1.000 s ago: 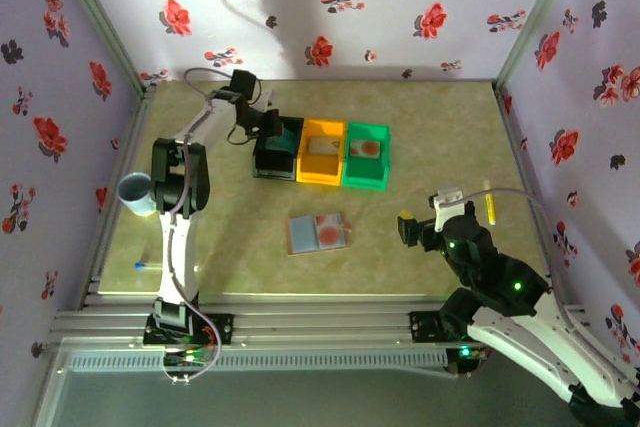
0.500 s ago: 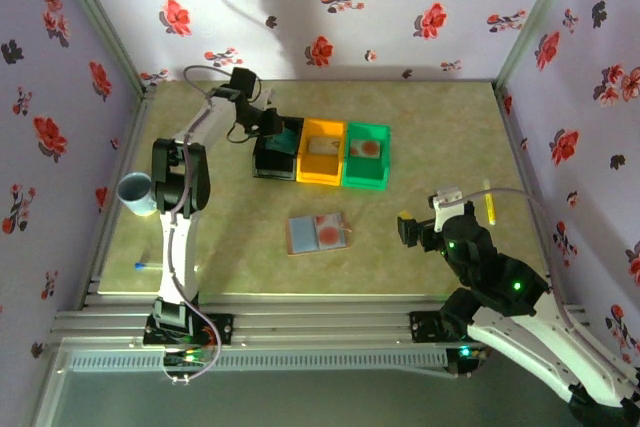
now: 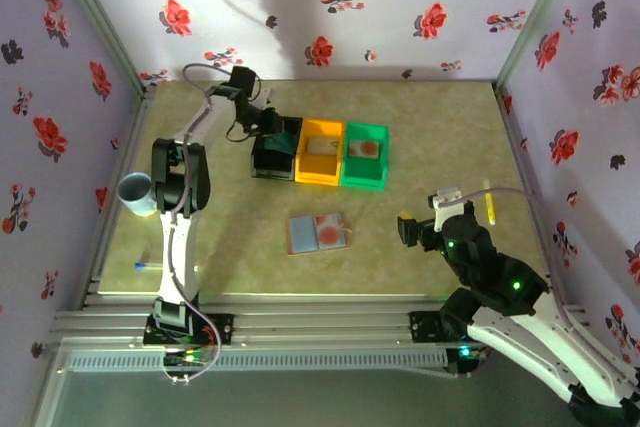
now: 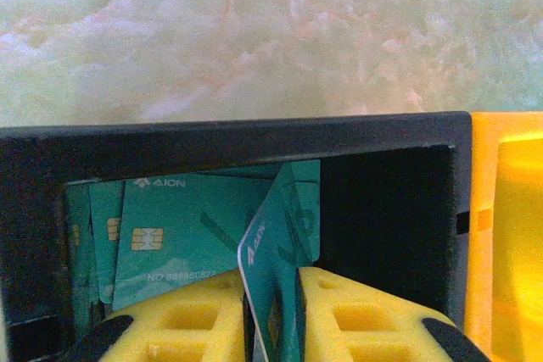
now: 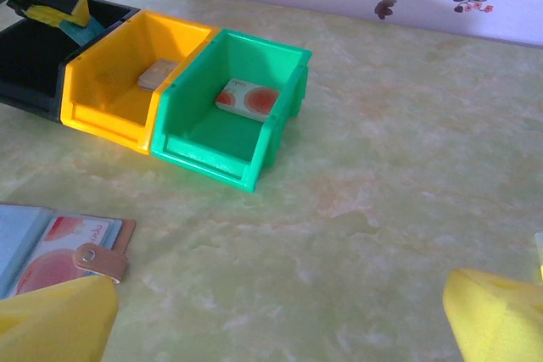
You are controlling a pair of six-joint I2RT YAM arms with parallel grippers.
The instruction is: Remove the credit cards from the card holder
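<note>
The card holder (image 3: 300,235) lies open on the table, blue-grey inside up, and a pale card with an orange-red spot (image 3: 330,234) rests on its right half. Its clasp tab (image 5: 96,260) shows in the right wrist view. My left gripper (image 4: 271,324) is releasing a teal-green card (image 4: 278,235), on edge over the black bin (image 4: 386,209). More teal cards (image 4: 174,231) lie flat inside that bin. Another pale spotted card (image 5: 248,97) lies in the green bin (image 5: 199,154). My right gripper (image 5: 280,336) is open above bare table, right of the holder.
The black bin (image 3: 262,163), orange bin (image 3: 320,174) and green bin (image 3: 366,179) stand in a row at mid-table. A beige item (image 5: 159,73) lies in the orange bin. A blue cup (image 3: 135,192) stands at the left edge, a yellow pen (image 3: 490,207) at the right.
The left gripper has shifted very slightly over the black bin, now releasing the teal card. The right arm has stayed put.
</note>
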